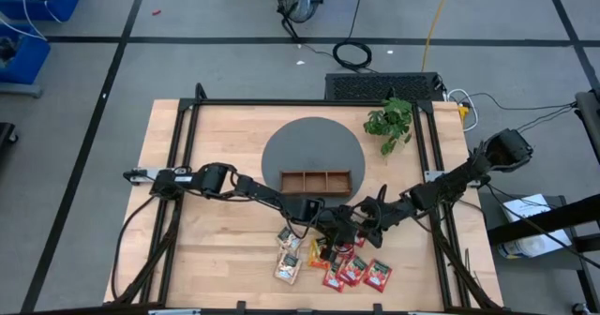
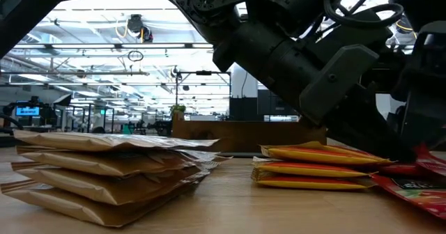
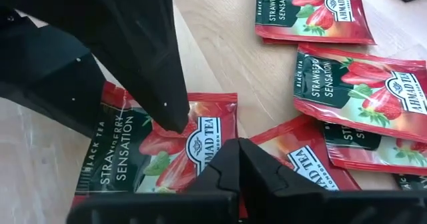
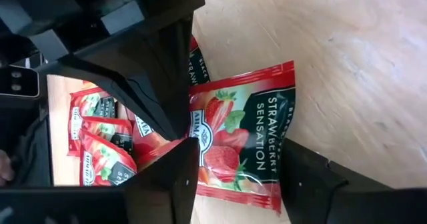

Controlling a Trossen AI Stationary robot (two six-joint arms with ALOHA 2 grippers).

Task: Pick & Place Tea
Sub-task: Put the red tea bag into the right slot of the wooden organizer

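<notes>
Red tea sachet (image 4: 243, 134) lies between the right claw's (image 4: 233, 177) spread fingers.

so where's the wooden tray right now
In the high view the wooden tray sits mid-table on the front part of the grey round mat, just behind where the left gripper and right gripper meet over the red sachets.

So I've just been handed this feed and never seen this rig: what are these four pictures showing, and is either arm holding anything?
Two dark robot arms work over a wooden table. One picture looks straight down, one sits at table height, one rides on each wrist. A brown wooden tray sits on a grey disc; tea sachets lie near the front edge: red strawberry ones, a cream stack, an orange-yellow stack. Both grippers meet over one red strawberry sachet. The right gripper is open around it; the left gripper is shut on its edge.
</notes>
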